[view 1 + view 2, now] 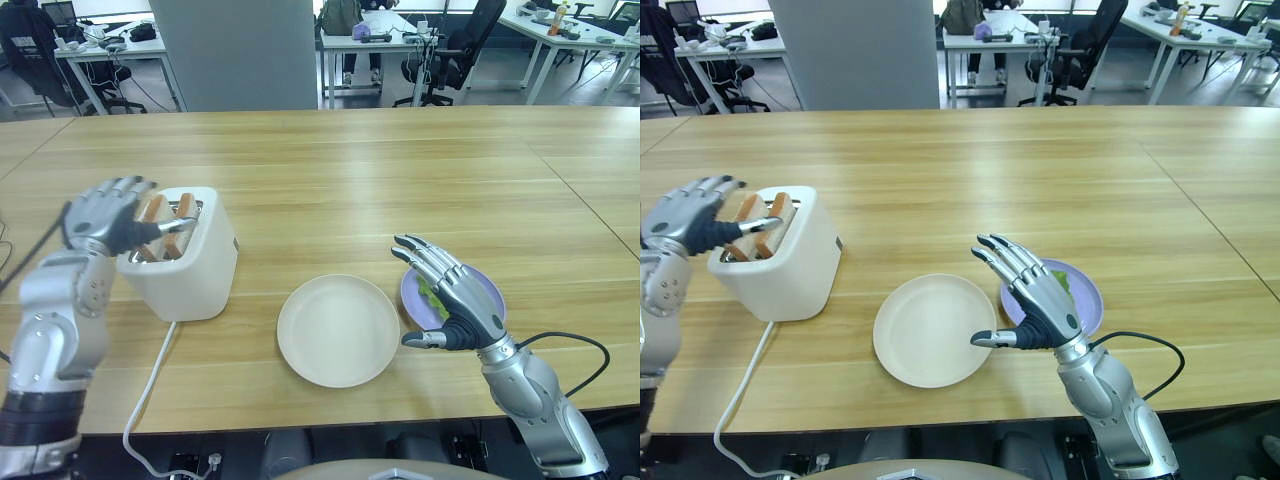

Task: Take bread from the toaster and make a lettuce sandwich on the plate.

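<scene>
Toasted brown bread (186, 212) stands upright in the slots of the glossy white toaster (195, 275), so your left hand (100, 218) is reaching in from its left side. Its fingers are spread open by the slices with the thumb reaching across them, not yet pinching. Your right hand (455, 295) hovers flat and spread, holding nothing. Crinkled green lettuce (430, 295) on the lilac dish (492, 290) lies just under its fingertips. Beside its thumb sits the smooth, round cream plate (338, 330), ready for assembly.
</scene>
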